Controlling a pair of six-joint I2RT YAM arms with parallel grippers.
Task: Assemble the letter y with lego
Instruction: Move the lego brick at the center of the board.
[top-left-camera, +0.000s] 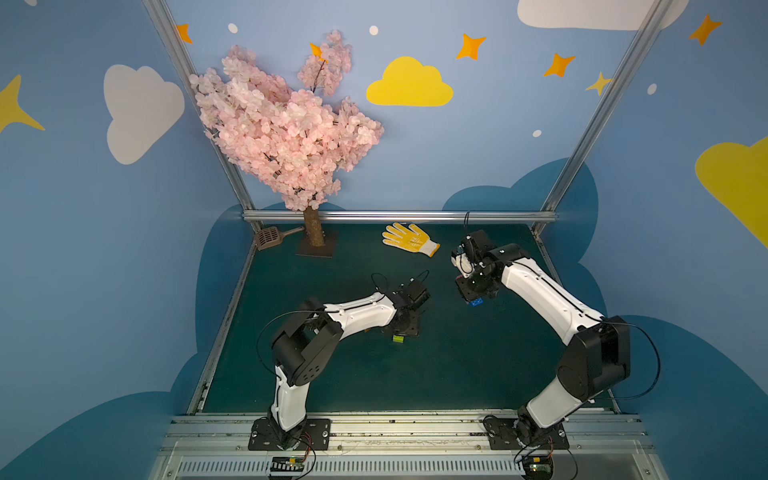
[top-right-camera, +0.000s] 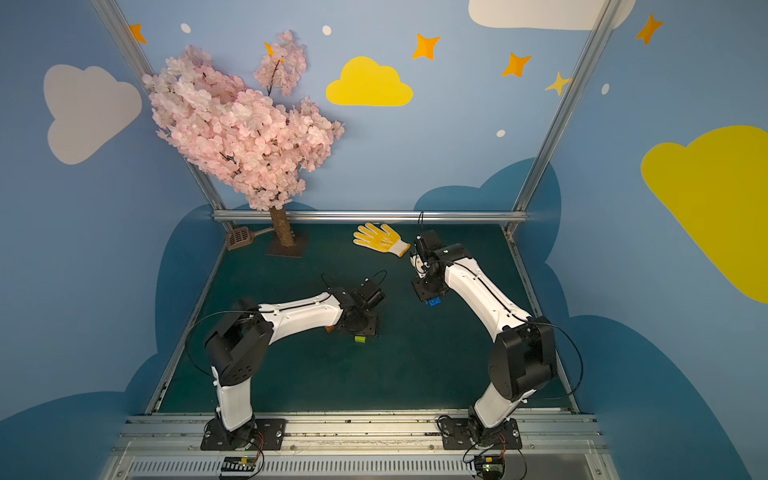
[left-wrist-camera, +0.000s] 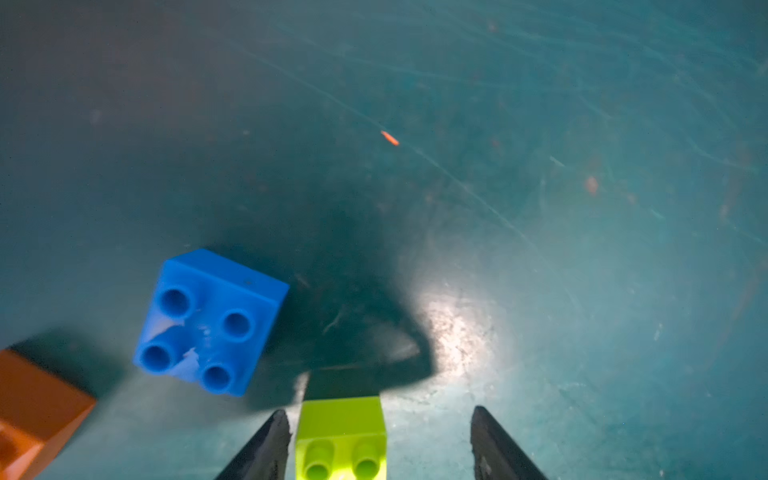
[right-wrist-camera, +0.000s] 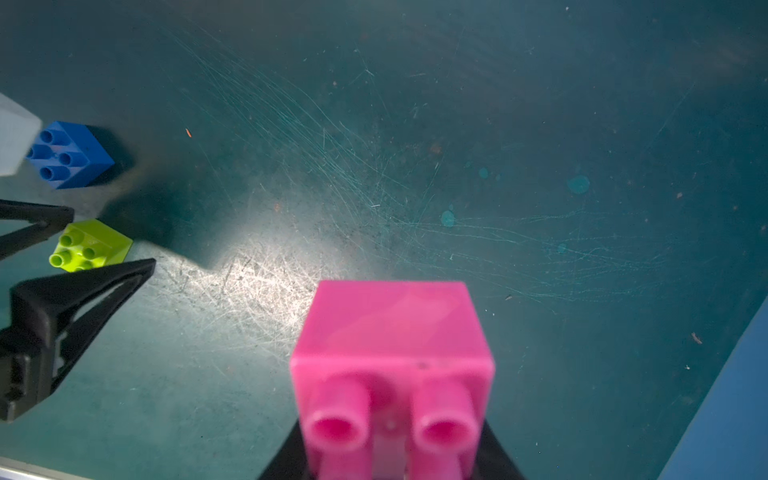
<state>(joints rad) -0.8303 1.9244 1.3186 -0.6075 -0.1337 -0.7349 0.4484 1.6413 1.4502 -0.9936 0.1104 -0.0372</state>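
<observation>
Straddling the lime green brick (left-wrist-camera: 340, 432) is the left gripper (left-wrist-camera: 379, 412), jaws apart. In the left wrist view one black finger (left-wrist-camera: 268, 446) sits just beside the brick's side wall; cannot tell if it touches. The other finger stands clear of it, with bare mat (left-wrist-camera: 540, 291) showing between. No grip yet. The lime green brick rests studs up on the mat; in a top view it pokes out from under the left gripper's black body.

Dark blue brick (left-wrist-camera: 212, 322): near the lime green brick but apart from it, studs up, turned at an angle, pale scuffs on top.

Orange brick (left-wrist-camera: 37, 411): past the dark blue brick as seen from the lime green brick, apart from both, partly cut off by the frame edge.

Right gripper (right-wrist-camera: 392, 453): clamped on the pink brick (right-wrist-camera: 392, 353), black fingers on two opposite sides, studs facing the wrist camera, brick held above the mat. It is well apart from the lime green brick, on the side toward the yellow glove (top-left-camera: 409, 239).

In a top view a blue brick (top-left-camera: 476, 302) shows just under the right gripper's black body. Cannot tell whether it is joined to the pink brick or lying on the mat.

The yellow glove lies flat far beyond the lime green brick, by the back rail (top-left-camera: 399, 216). Blossom tree (top-left-camera: 286, 124) and brown scoop (top-left-camera: 268, 237) are also at that rail, well apart from the lime green brick.
</observation>
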